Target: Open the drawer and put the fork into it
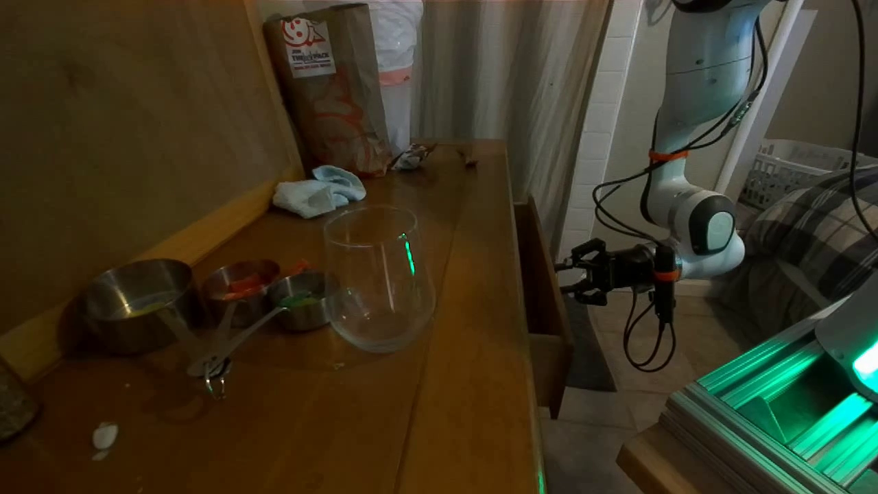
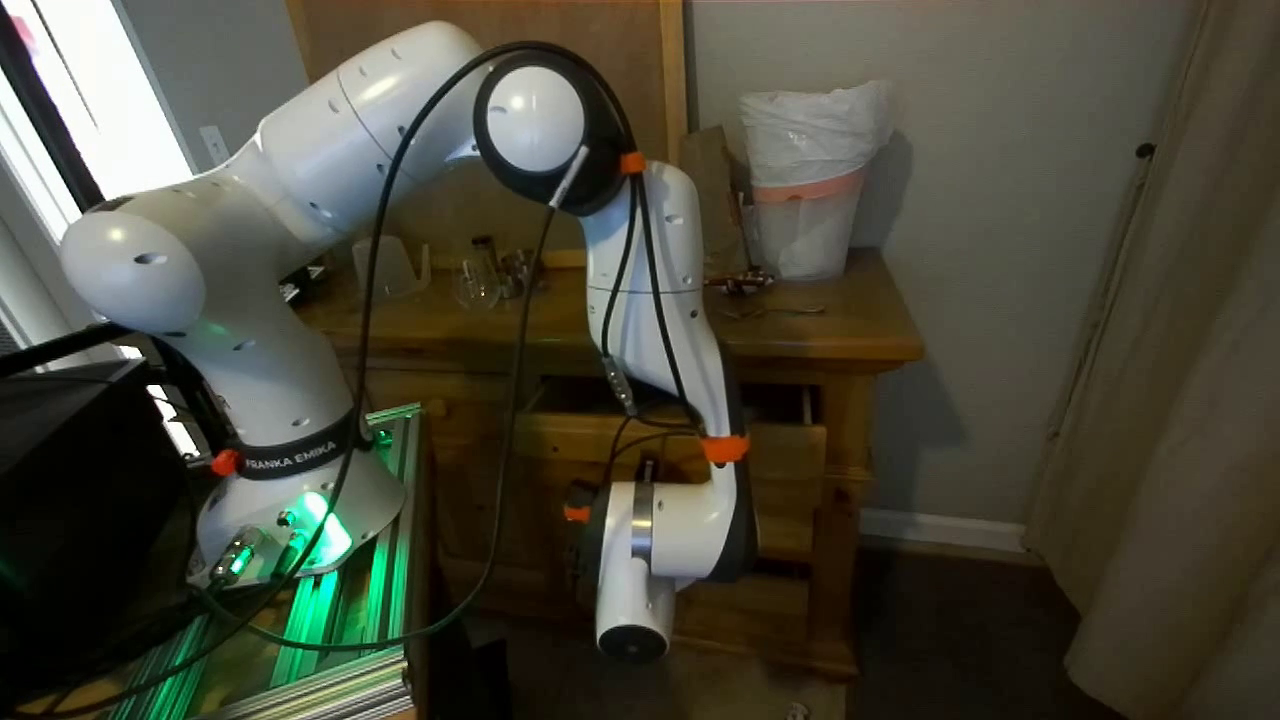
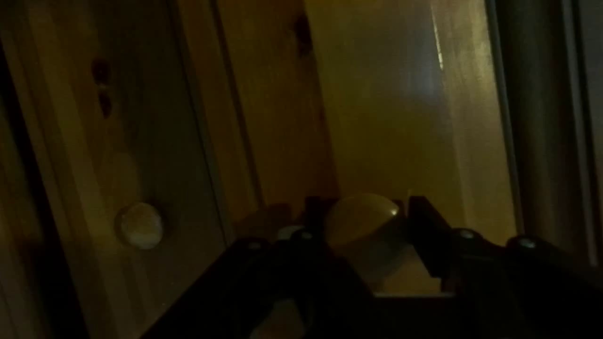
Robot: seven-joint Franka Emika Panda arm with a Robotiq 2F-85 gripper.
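The brown wooden drawer [image 1: 557, 312] is pulled out of the cabinet; it is also open in an exterior view [image 2: 785, 450]. Its front [image 3: 395, 117] fills much of the dark wrist view. My gripper [image 1: 560, 277] is at the outer face of the drawer front. In the wrist view its fingers [image 3: 365, 207] sit on both sides of the round drawer knob [image 3: 360, 219], closed down to about its width. The fork seems to be the small thin utensil [image 1: 468, 160] on the far cabinet top, also visible in an exterior view [image 2: 790, 310]. The arm hides the fingers there.
On the cabinet top [image 1: 473, 288] stand a clear glass [image 1: 381, 288], metal measuring cups [image 1: 140, 302], a pale cloth [image 1: 322, 192] and a paper bag [image 1: 329, 89]. A lined bin [image 2: 815, 190] stands at the end. A lower knob [image 3: 141, 226] lies beside my gripper.
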